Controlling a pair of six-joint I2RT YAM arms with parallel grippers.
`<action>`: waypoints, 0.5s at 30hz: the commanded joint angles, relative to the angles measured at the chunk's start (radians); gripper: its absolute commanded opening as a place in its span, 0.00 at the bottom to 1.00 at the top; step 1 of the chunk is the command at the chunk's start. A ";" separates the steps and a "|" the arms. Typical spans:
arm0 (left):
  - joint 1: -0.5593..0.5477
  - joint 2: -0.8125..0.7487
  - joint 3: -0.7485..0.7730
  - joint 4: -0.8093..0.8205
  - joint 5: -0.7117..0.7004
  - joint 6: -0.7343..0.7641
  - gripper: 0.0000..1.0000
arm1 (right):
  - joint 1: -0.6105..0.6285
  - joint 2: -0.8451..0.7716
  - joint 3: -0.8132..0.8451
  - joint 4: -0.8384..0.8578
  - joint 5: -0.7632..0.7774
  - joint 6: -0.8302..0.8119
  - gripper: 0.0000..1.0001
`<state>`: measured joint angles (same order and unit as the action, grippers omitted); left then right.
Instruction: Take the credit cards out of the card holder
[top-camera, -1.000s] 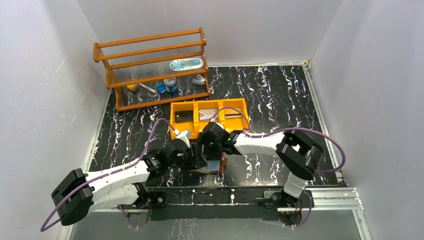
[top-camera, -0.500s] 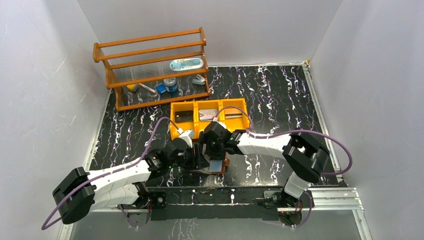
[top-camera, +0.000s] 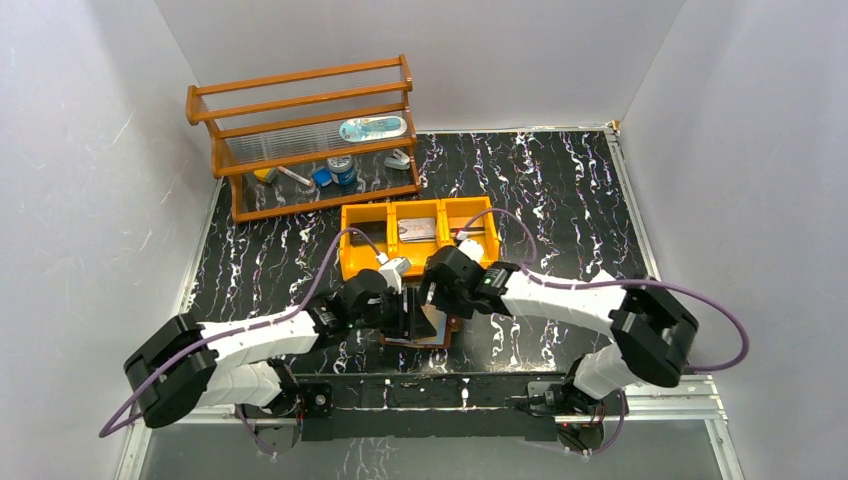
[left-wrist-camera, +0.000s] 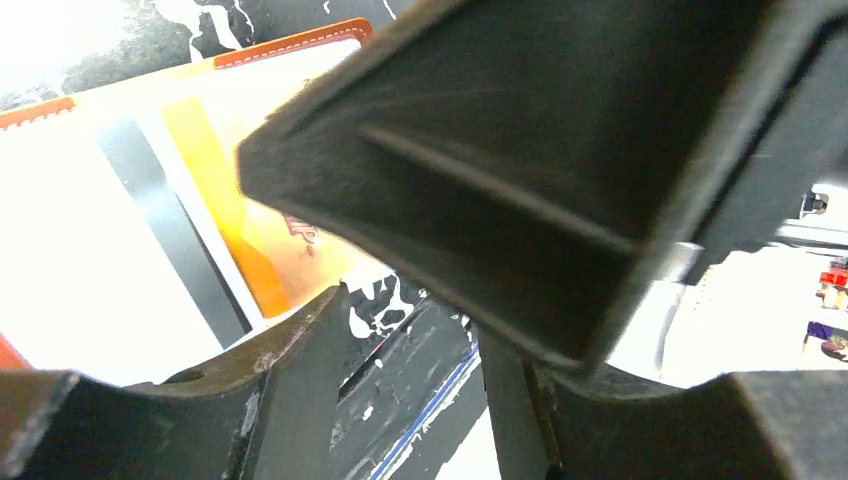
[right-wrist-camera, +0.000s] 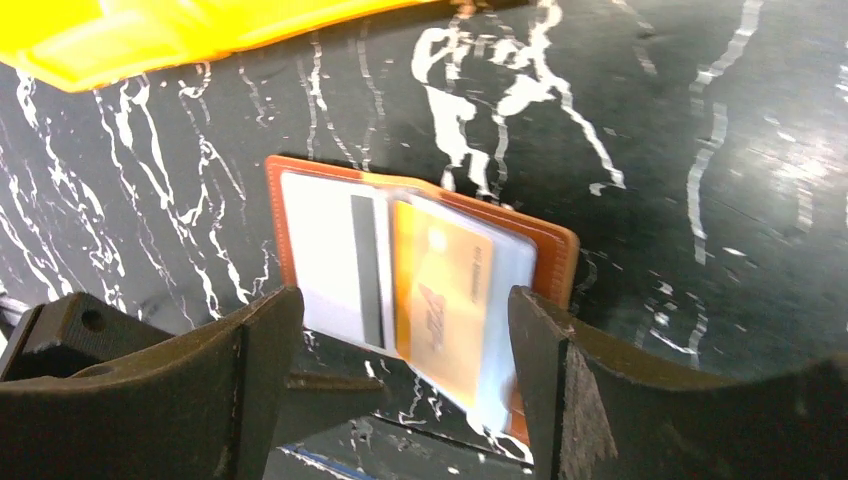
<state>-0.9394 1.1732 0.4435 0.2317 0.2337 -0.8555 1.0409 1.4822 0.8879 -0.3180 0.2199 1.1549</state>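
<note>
The brown card holder (right-wrist-camera: 545, 248) lies open on the black marble table near the front edge, mostly covered by both grippers in the top view (top-camera: 443, 336). Its clear sleeves hold two credit cards: a white one with a grey stripe (right-wrist-camera: 325, 262) and an orange one (right-wrist-camera: 440, 300), both also in the left wrist view (left-wrist-camera: 90, 250) (left-wrist-camera: 255, 235). My right gripper (right-wrist-camera: 405, 300) hangs open just above the holder, its fingers straddling the cards. My left gripper (left-wrist-camera: 415, 335) is open at the holder's near edge with only table between its fingers; one finger (right-wrist-camera: 335, 388) lies beside the white card.
An orange three-compartment tray (top-camera: 372, 262) stands just behind the holder, its rim in the right wrist view (right-wrist-camera: 150, 40). A wooden rack (top-camera: 300, 140) with small items is at the back left. The right gripper's finger (left-wrist-camera: 560, 170) crosses close over the left wrist camera.
The right gripper opened wider and shifted right over the holder. The left gripper moved right, in to the holder's near edge, and both now cover the sleeves in the top view.
</note>
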 joint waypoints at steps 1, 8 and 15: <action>0.001 0.077 0.061 0.027 0.094 0.024 0.49 | -0.015 -0.122 -0.058 -0.045 0.100 0.048 0.80; 0.001 -0.049 0.072 -0.116 -0.035 0.039 0.50 | -0.027 -0.224 -0.115 -0.009 0.070 0.022 0.61; 0.004 -0.205 0.117 -0.379 -0.220 0.082 0.53 | -0.027 -0.260 -0.137 0.076 -0.009 -0.011 0.48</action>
<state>-0.9390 1.0054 0.5201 0.0353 0.1452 -0.8093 1.0157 1.2530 0.7643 -0.3264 0.2523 1.1694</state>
